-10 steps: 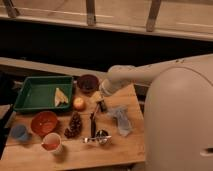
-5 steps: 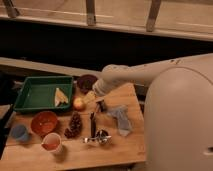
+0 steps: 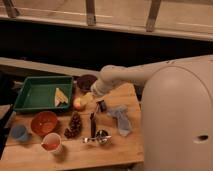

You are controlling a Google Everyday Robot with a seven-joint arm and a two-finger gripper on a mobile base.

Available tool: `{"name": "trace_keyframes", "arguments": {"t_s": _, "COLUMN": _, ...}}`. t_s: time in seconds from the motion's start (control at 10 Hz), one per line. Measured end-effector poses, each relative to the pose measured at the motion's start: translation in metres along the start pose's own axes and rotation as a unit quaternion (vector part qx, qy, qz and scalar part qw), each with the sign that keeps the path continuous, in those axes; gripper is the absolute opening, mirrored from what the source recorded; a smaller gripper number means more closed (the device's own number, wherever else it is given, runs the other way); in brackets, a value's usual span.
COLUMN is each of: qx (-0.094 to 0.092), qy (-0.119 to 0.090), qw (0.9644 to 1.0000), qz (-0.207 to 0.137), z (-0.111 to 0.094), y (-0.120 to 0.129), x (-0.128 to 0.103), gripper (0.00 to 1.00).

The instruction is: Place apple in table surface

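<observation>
The apple lay on the table surface just beside the gripper (its grip: cannot tell); the arm stretched low across.

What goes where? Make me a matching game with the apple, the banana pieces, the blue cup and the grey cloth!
Things:
1. apple
2. banana pieces
3. blue cup
4. grey cloth

Places:
A. inside the green tray
B. at the near left corner of the table surface
C. just right of the tray, beside the pincer
D. on the wood, right of the pincer

Pairs: 1-C, 2-A, 3-B, 4-D
</observation>
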State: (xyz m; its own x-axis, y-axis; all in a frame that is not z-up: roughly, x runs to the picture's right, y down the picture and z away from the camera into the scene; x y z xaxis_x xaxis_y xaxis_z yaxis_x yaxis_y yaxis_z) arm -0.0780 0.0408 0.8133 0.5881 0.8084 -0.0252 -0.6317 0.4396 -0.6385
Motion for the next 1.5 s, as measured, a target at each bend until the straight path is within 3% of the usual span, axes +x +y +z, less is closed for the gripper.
{"name": "trace_keyframes", "arguments": {"t_s": 0.5, "qx": -0.057, "qy": -0.002, "qw": 0.9983, "qz": -0.01, "z": 0.038, "y": 0.0, "x": -0.008, "gripper": 0.8}}
{"name": "trace_keyframes", "arguments": {"t_s": 1.0, "qx": -0.07, "qy": -0.004, "qw": 0.9968, "qz": -0.038, "z": 0.075, "y": 0.003, "x": -0.021, "gripper": 0.8}}
{"name": "trace_keyframes", "arguments": {"t_s": 1.5, "qx": -0.093, "qy": 0.019, "qw": 0.9934, "qz": -0.064, "z": 0.119, "y": 0.025, "x": -0.024, "gripper": 0.8}}
